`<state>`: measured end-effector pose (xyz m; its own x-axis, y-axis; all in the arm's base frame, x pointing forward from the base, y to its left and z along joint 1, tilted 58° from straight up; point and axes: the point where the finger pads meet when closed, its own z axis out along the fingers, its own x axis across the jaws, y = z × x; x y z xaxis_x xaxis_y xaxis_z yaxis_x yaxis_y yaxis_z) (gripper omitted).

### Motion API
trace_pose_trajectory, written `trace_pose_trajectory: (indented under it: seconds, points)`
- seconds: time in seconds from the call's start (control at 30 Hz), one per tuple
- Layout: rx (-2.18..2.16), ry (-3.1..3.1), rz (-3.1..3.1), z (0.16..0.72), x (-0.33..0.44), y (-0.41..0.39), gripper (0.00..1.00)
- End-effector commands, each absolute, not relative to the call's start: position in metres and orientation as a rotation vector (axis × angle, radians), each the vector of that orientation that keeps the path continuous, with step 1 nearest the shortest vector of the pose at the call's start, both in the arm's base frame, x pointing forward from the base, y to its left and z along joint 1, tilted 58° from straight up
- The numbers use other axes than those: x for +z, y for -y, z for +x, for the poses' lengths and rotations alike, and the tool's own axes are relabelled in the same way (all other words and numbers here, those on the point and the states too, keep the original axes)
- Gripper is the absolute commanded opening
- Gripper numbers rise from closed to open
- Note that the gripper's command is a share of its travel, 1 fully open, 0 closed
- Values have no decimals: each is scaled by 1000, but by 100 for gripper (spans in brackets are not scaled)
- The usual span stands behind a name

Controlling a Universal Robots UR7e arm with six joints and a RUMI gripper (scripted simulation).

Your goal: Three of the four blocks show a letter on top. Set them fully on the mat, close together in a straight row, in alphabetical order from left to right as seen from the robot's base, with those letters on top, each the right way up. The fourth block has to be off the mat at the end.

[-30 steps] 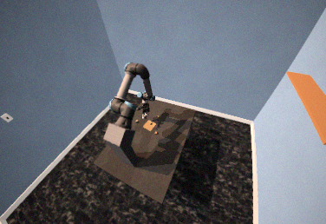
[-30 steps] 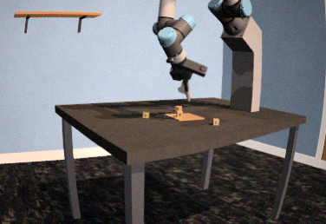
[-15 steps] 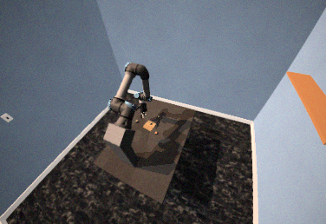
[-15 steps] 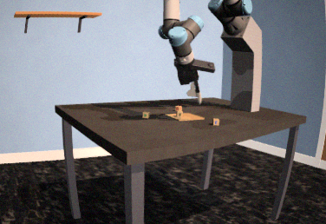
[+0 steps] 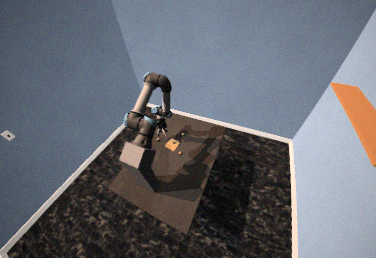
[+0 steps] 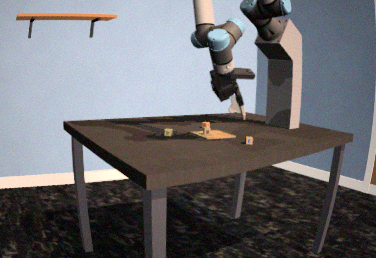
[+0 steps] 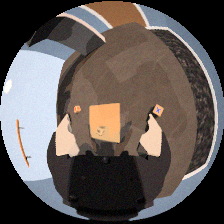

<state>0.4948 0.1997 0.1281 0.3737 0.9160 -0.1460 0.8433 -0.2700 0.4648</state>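
gripper [image 7: 105, 134] wide, empty. one block [image 7: 101, 130] on mat [image 7: 111, 116]; two blocks off it, fourth unclear; row not yet started.

No letter, number or sign is legible: the block [image 7: 158, 109] beside the right finger carries a blurred blue mark on its top face, possibly an X, and the marks on the block on the mat [image 7: 101, 130] are too small to read.

Bare blue-walled room, table [image 6: 125, 148], wall shelf [image 6: 65, 17]
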Motion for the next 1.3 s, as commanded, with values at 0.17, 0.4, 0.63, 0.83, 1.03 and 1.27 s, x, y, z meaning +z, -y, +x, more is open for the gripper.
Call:
trace_pose_trajectory:
  seconds: [0.17, 0.4, 0.63, 0.83, 1.03, 1.27]
  points:
    - [174, -1775, 1886, 494, 129, -223, 100]
    - [145, -1901, 1708, 492, 129, -238, 100]
    - [106, -2030, 1485, 490, 131, -255, 100]
    - [85, -2084, 1375, 488, 131, -264, 100]
    - [58, -2142, 1238, 486, 132, -274, 100]
    - [34, -2184, 1122, 484, 134, -283, 100]
